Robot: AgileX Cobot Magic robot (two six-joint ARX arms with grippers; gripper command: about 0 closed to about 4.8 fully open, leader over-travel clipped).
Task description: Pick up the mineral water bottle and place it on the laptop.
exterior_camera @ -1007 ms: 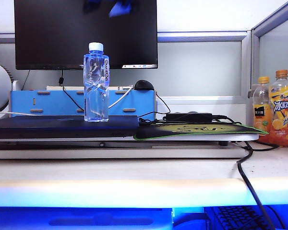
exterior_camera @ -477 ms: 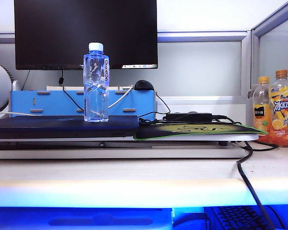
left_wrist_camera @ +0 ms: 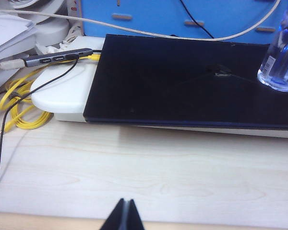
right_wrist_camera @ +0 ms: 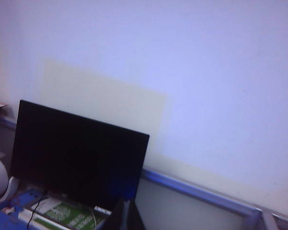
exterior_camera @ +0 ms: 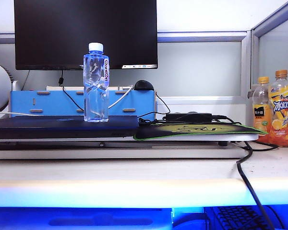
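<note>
The mineral water bottle (exterior_camera: 96, 84), clear with a white cap, stands upright on the closed dark laptop (exterior_camera: 62, 127), near the lid's right end. Its base (left_wrist_camera: 280, 69) also shows on the laptop lid (left_wrist_camera: 182, 81) in the left wrist view. My left gripper (left_wrist_camera: 126, 205) is shut and empty, low over the pale desk in front of the laptop. My right gripper (right_wrist_camera: 126, 207) is shut and empty, raised and facing the black monitor (right_wrist_camera: 77, 158) and the wall. Neither gripper appears in the exterior view.
Two orange drink bottles (exterior_camera: 282, 108) stand at the far right. A green-edged mouse mat (exterior_camera: 197, 129) with a black power adapter (exterior_camera: 188, 116) lies beside the laptop. A black cable (exterior_camera: 249, 177) hangs over the desk edge. Yellow cable (left_wrist_camera: 19, 103) and a hub (left_wrist_camera: 57, 57) lie beside the laptop.
My open right gripper, in front of the top of the monitor screen one second ago, is gone from the exterior view. The bottle and laptop have not moved.
</note>
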